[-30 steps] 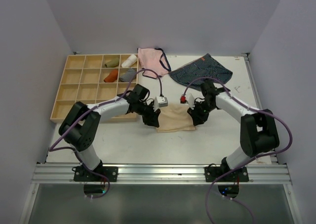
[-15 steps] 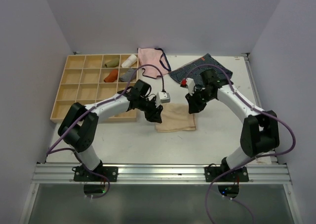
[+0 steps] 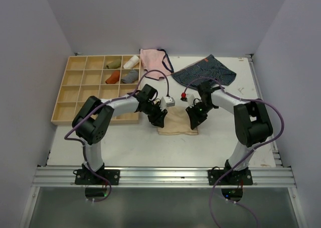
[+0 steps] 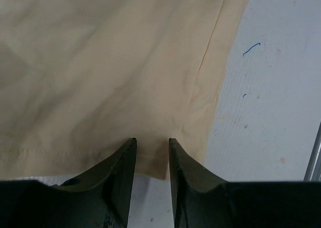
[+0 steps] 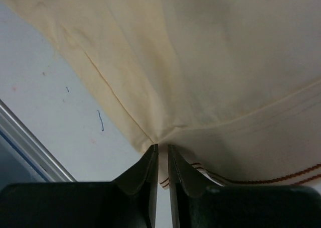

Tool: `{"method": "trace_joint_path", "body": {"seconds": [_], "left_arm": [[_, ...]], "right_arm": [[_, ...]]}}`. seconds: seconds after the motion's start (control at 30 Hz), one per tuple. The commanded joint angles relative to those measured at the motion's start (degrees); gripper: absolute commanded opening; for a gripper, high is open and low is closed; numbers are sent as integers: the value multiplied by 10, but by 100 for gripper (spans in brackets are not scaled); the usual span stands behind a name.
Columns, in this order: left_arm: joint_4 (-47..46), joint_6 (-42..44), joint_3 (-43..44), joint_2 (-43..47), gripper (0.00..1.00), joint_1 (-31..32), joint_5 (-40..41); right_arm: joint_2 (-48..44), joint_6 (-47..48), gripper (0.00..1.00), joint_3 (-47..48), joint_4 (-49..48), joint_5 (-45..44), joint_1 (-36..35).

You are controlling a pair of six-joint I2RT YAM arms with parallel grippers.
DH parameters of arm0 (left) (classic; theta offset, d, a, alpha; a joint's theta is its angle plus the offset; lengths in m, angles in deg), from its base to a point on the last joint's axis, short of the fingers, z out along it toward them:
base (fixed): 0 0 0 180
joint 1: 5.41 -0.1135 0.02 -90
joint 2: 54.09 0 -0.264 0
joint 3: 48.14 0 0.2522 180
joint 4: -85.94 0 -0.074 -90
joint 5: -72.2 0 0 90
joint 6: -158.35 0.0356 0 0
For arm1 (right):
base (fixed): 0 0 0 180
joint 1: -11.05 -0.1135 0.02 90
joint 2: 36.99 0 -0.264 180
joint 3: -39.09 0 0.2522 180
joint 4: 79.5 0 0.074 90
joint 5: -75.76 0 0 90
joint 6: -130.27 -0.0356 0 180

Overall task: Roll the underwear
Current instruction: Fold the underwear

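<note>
The pale peach-beige underwear [image 3: 176,123] lies flat on the white table between my two grippers. My left gripper [image 3: 159,118] is at its left edge. In the left wrist view the underwear [image 4: 100,62] fills the upper left, and the left gripper [image 4: 152,140] is open, its tips straddling the hem near a corner. My right gripper [image 3: 193,120] is at the cloth's right edge. In the right wrist view the right gripper [image 5: 162,146] is shut on a puckered fold of the underwear [image 5: 225,62] near a hem with brown stitching.
A wooden compartment tray [image 3: 59,118] at the left holds several rolled cloths. A pink pair with dark trim [image 3: 152,61] and a navy striped pair [image 3: 205,73] lie at the back. A metal rail [image 3: 160,177] runs along the near edge.
My right gripper went back from the cloth, then returned to its right edge and closed on it. My left gripper stayed at the left edge. The underwear hardly moved.
</note>
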Motion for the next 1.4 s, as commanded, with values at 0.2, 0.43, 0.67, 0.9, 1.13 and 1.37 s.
{"method": "trace_joint_path", "body": {"seconds": [0.2, 0.43, 0.67, 0.9, 1.13, 1.37], "left_arm": [[64, 98, 4, 59, 38, -4, 15], [15, 75, 17, 111, 46, -12, -34], [-74, -49, 26, 52, 50, -25, -70], [-178, -206, 48, -42, 50, -78, -70], [-161, -235, 72, -99, 49, -125, -88], [-145, -198, 93, -32, 50, -124, -217]], "right_arm": [[-84, -20, 28, 74, 86, 108, 18], [-89, -124, 53, 68, -6, 190, 84], [-15, -246, 56, 34, -131, 240, 84], [95, -227, 49, 23, -157, 164, 105], [127, -174, 43, 30, -116, 171, 125], [31, -89, 41, 39, -23, 210, 125]]}}
